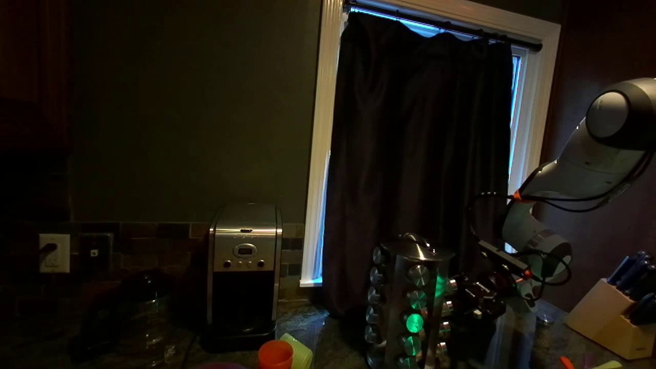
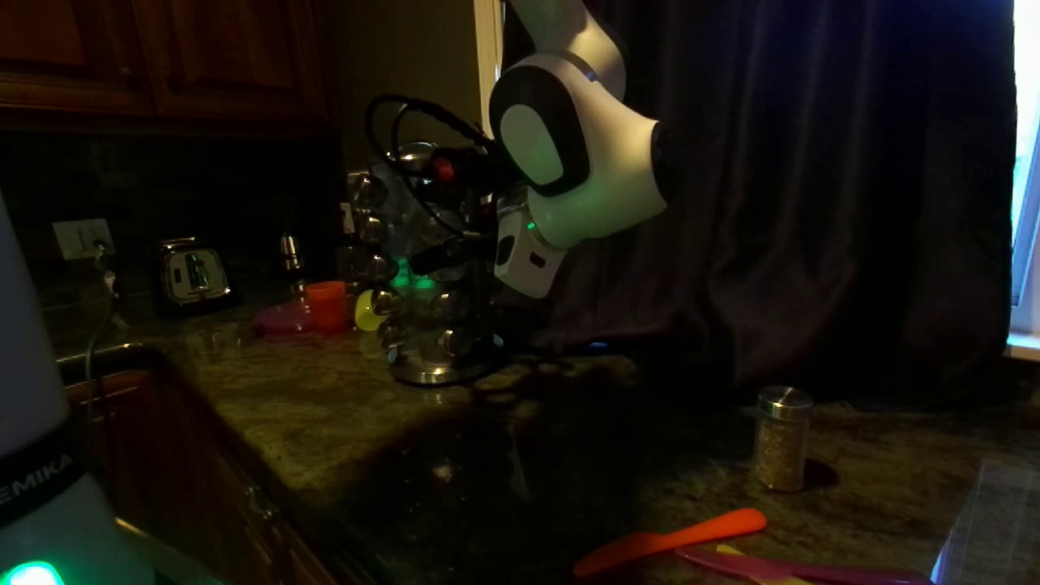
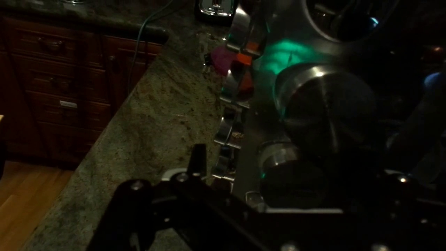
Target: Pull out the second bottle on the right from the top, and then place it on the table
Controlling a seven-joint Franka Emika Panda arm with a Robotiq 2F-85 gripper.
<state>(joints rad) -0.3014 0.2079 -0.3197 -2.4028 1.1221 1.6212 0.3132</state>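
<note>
The jar rack (image 1: pixel 390 307) is a silver tower with round-lidded jars in columns, also in the other views (image 2: pixel 435 374) (image 3: pixel 256 139). In the wrist view, a large lidded jar (image 3: pixel 327 108) sits below a round opening that looks empty, and a lower jar (image 3: pixel 292 174) sits under it. My gripper (image 3: pixel 296 162) is open; its left finger stands beside the rack and its right finger is lost in shadow. In an exterior view the gripper (image 1: pixel 465 297) is beside the rack's side column. The table (image 2: pixel 561 463) is the dark countertop. A silver-lidded jar (image 2: pixel 782 447) stands upright on it.
Orange and purple utensils (image 2: pixel 670 543) lie near that jar. An orange cup (image 1: pixel 275 354), a green cup (image 1: pixel 300 351) and a purple plate (image 2: pixel 284 318) are by the rack. A coffee maker (image 1: pixel 246 256) and knife block (image 1: pixel 607 320) stand farther off. A dark curtain (image 1: pixel 420 143) hangs behind.
</note>
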